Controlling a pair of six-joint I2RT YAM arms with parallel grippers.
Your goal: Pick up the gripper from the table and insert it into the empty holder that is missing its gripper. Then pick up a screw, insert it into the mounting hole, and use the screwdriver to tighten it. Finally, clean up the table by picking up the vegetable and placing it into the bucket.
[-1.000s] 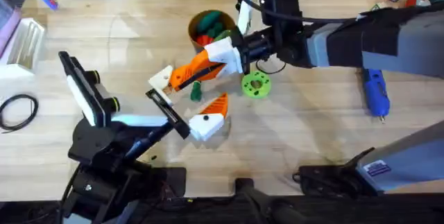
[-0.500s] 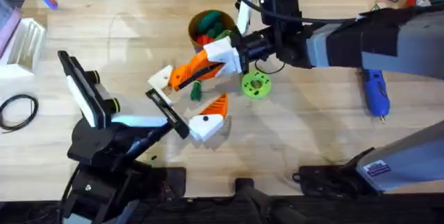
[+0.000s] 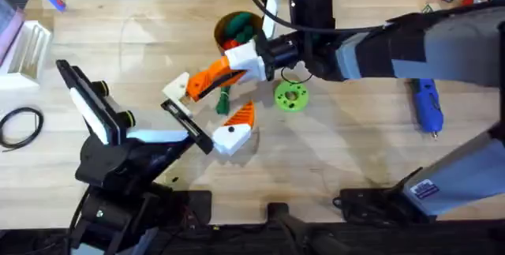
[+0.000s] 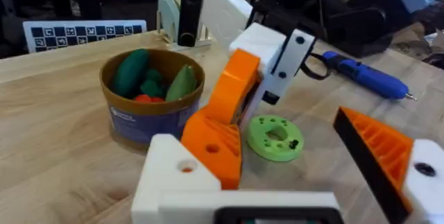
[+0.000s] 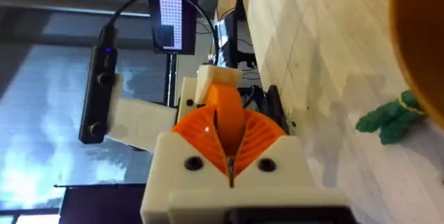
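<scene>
We are observing the right tool [image 3: 211, 79] clamping the small orange plastic wedge-shaped gripper [image 3: 207, 81] against the plain white angular holder [image 3: 177, 88] of the left tool [image 3: 203, 117], which is standing open above the wooden surface [image 3: 355, 152], empty.

Bucket [image 3: 237, 30] at table [image 3: 142, 50] centre-back, toy veg inside. Disc [image 3: 291, 96] just right and in front of it. Vegetable [image 3: 223, 101] on table in front of bucket, left of disc. Gripper [image 3: 207, 80] over vegetable, tip touching holder [image 3: 177, 88] to its left. Screwdriver [image 3: 427, 105] well right of disc. Cable loop [image 3: 20, 125] at left edge.
</scene>
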